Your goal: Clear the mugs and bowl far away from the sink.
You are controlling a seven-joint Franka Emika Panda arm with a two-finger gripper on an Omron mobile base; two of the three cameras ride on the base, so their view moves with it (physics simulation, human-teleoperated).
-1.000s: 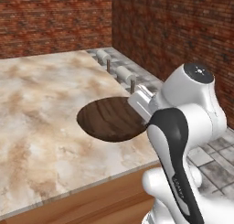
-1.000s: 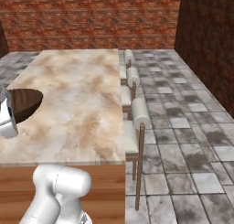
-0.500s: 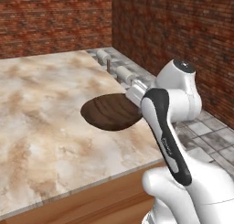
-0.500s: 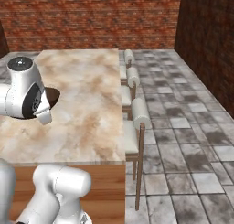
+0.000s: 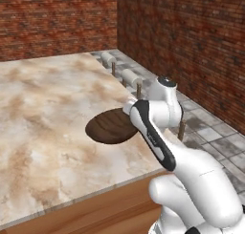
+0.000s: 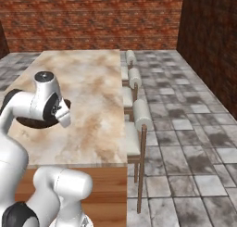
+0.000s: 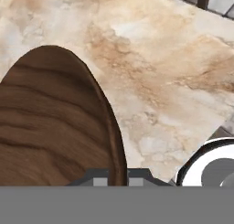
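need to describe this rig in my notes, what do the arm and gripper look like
The arm is glossy white with rounded, tube-like segments and bulbous joints. A black band runs along one link, and a joint cap on top is dark grey and round. The gripper shows as two small dark grey fingertips. No cables or markings can be made out.

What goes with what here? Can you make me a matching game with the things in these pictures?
Things:
1. bowl
2. counter
3. wall
4. stools

Descriptions:
A. red brick
B. dark brown wood with grain
C. lined up along the counter's side
D. light marbled stone

Pairs: 1-B, 2-D, 3-A, 4-C
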